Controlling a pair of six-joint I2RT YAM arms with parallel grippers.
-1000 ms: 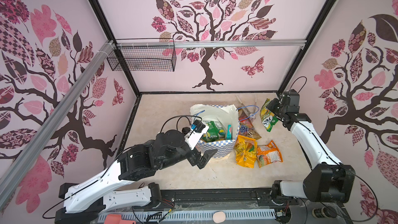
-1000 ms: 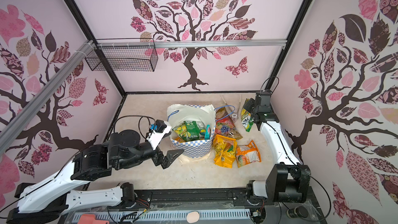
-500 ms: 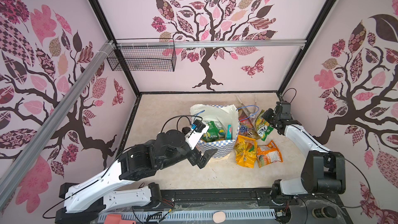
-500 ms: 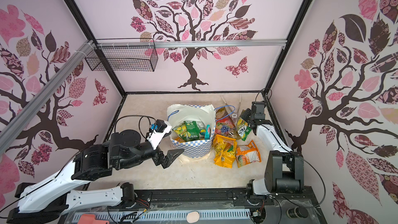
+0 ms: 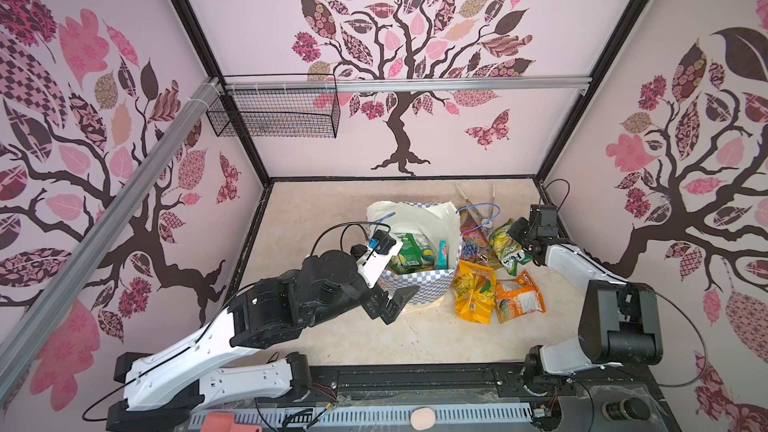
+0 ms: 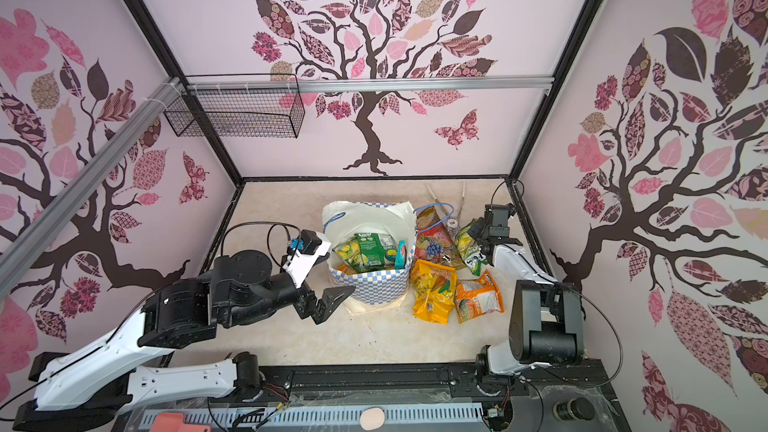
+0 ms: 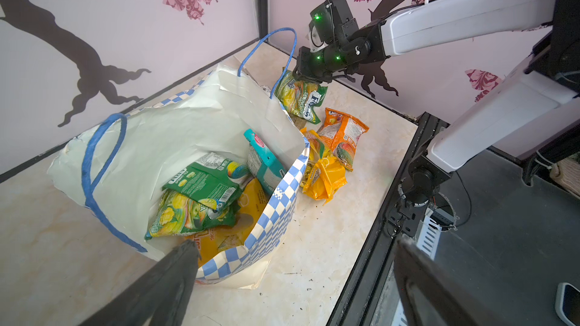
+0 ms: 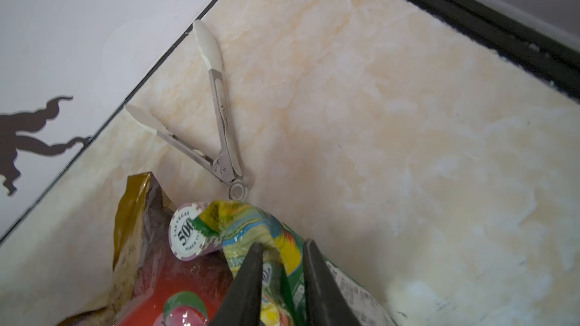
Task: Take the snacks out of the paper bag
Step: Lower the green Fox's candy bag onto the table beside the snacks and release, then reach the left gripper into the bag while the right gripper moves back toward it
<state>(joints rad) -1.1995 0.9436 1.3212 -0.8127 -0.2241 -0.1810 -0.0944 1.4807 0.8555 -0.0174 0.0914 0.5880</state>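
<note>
Left wrist view: paper bag [image 7: 276, 202], cream-white, blue-checkered band, blue cord handles, upright, open-mouthed; green, teal, yellow snack packets [image 7: 201, 183] inside. Both top views: bag just below centre. Left gripper [image 7: 296, 246]: fingers wide apart. Right gripper [image 8: 282, 252]: fingers astride green-yellow packet [image 8: 251, 224] outside bag; grip unclear.

The paper bag [image 7: 175, 127] stands open. Inside it lie a green packet [image 7: 204, 180], a teal packet [image 7: 263, 164] leaning on the bag's wall, and a lemon-print packet [image 7: 188, 217] over a yellow packet [image 7: 248, 211]. Just outside the bag lie a golden packet [image 7: 324, 174] and an orange packet [image 7: 343, 139]. Beyond the bag, the right gripper [image 7: 309, 78] touches a green-yellow packet [image 7: 301, 101]. The left gripper [image 7: 296, 244] is spread wide, both fingers in the air, clear of the bag's near rim.
</note>
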